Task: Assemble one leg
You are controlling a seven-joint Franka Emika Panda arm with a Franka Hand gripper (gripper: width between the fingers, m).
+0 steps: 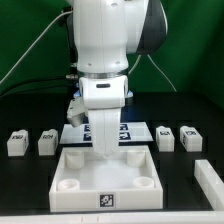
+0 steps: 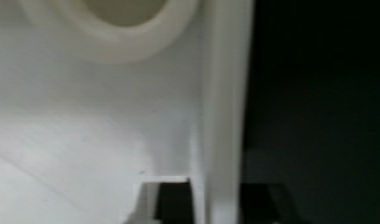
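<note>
Legs are sitting loose in a row on the black table (image 1: 30,180): far-left leg (image 1: 15,142) and near-left leg (image 1: 47,142) on the exterior view's left, near-right leg (image 1: 166,136) and far-right leg (image 1: 191,138) on its right, all well apart from the arm. The gripper (image 1: 104,145) is hanging over the back rim of the white tray-like top (image 1: 62,168), with the marker board (image 1: 75,131) just behind and a green backdrop (image 1: 195,40) beyond. I cannot tell how wide its jaws are standing.

Over to the wrist view: it is blurring badly, showing white wall, a round socket (image 2: 125,15) and black table alongside. Jaw spacing is not showing here.
</note>
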